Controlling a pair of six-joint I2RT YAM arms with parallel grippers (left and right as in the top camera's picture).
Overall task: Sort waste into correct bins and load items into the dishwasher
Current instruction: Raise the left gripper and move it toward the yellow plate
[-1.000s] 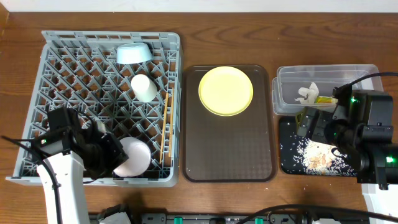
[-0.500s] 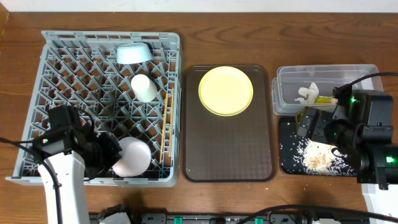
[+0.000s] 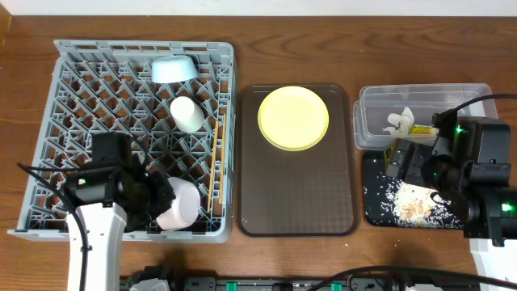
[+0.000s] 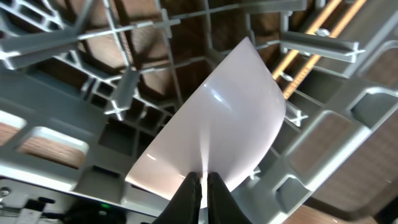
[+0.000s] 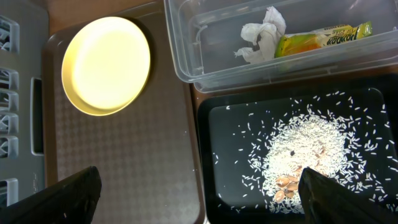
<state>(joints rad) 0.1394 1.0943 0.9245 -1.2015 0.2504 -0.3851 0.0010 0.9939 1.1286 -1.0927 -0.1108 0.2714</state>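
My left gripper (image 4: 203, 180) is shut on the rim of a white dish (image 4: 217, 130), tilted in the front of the grey dish rack (image 3: 145, 46); the overhead view shows the dish (image 3: 179, 204) too. The rack also holds a light blue bowl (image 3: 174, 69), a cream cup (image 3: 187, 114) and chopsticks (image 3: 214, 162). The yellow plate (image 3: 293, 118) lies on the brown tray (image 3: 295, 202). My right gripper (image 5: 199, 199) is open and empty above the black tray (image 5: 230, 155), which holds rice (image 5: 305, 149). The clear tub (image 5: 186, 68) holds the tissue (image 5: 261, 37) and wrapper (image 5: 317, 38).
The brown tray sits between the rack and the two bins. The clear tub (image 3: 468, 93) stands behind the black tray (image 3: 376, 206) at the right. Rack bars (image 4: 323, 43) and the chopsticks (image 4: 311, 56) are close around the held dish.
My left arm has moved to the right over the rack's front, and the white dish has tipped up more on its edge. The right arm has not moved.
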